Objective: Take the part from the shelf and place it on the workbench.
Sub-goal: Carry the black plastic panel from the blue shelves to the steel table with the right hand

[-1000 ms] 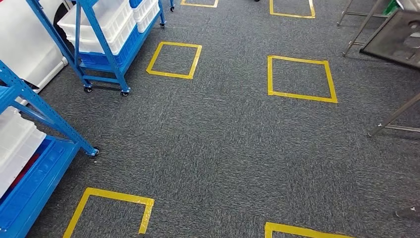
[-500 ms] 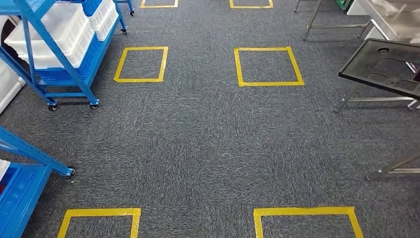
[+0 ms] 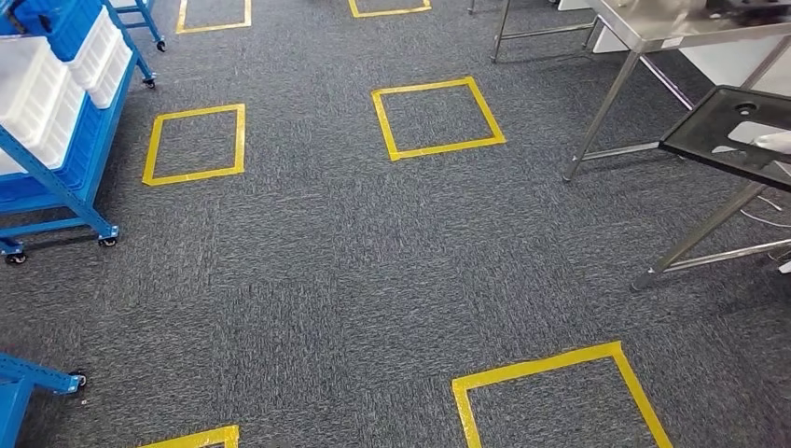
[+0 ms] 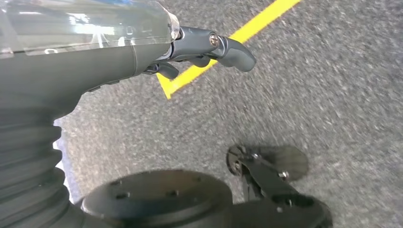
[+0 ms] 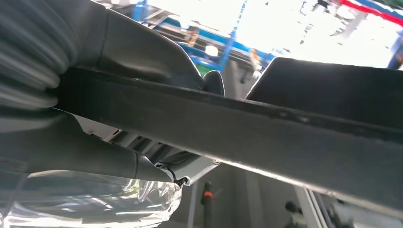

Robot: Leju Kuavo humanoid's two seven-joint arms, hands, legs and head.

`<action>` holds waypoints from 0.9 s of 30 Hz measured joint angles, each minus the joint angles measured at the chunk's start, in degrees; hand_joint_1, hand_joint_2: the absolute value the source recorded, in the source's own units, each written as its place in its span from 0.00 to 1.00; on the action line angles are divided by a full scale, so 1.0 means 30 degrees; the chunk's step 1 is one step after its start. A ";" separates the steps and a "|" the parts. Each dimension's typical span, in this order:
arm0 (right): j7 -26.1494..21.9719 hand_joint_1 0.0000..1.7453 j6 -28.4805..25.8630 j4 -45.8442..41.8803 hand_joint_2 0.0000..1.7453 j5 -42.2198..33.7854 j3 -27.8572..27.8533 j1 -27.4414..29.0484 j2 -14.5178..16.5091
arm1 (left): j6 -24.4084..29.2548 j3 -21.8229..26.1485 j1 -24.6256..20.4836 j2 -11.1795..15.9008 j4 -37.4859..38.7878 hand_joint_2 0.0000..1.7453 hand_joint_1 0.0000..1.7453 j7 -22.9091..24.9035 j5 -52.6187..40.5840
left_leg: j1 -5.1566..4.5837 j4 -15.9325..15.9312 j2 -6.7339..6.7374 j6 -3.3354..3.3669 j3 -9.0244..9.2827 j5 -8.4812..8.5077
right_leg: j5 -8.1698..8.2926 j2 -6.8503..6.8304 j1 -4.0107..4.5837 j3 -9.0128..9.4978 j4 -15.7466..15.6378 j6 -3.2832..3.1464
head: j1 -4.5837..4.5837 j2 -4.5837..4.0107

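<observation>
Right robot hand (image 5: 95, 90) grips the flat black part (image 3: 732, 131) by its edge, the part held out level beside the steel tabletop (image 3: 681, 26). Left robot hand (image 4: 209, 45) hangs over carpet, fingers loosely spread, holding nothing.

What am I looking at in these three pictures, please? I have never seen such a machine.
This is a humanoid robot with two arms and hands. The wide picture is taken from its head, looking down at a grey carpet with yellow tape squares, a blue shelf and a steel table. The other two come from cameras at its wrists. The left hand hangs above the carpet and holds nothing. The right hand grips the edge of a flat black part, the piece meant for the workbench.
</observation>
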 joint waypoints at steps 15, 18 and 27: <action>0.1248 1.00 0.0756 0.6185 1.00 0.2656 0.1893 -0.7070 0.0900 | -0.0002 -0.0069 0.0026 -0.0159 0.0022 1.00 0.00 -0.0379 0.0107 | -0.0186 0.0022 0.3423 -0.0431 0.0173 -0.0372 | -0.0391 -0.3509 0.0164 0.0413 0.0033 -0.0046 | 0.0002 0.0000; 0.1384 1.00 0.0650 0.6861 1.00 0.2656 0.2430 -0.7808 0.1224 | 0.0102 -0.0160 -0.0002 -0.0159 0.0022 1.00 0.00 -0.0361 0.0136 | -0.0015 0.1817 0.2116 -0.0688 -0.0585 -0.1457 | -0.0332 -0.2868 0.0082 0.0426 -0.0004 -0.0385 | 0.0000 -0.0002; 0.1110 1.00 0.0069 0.7855 1.00 0.1750 0.3096 -0.8010 0.2237 | 0.0115 -0.0313 0.0035 -0.0162 0.0022 1.00 0.00 -0.0501 0.0496 | 0.0078 0.0861 -0.0396 -0.0108 -0.0701 0.0127 | -0.0263 -0.0571 0.0243 0.0307 0.0090 -0.0406 | -0.0004 0.0002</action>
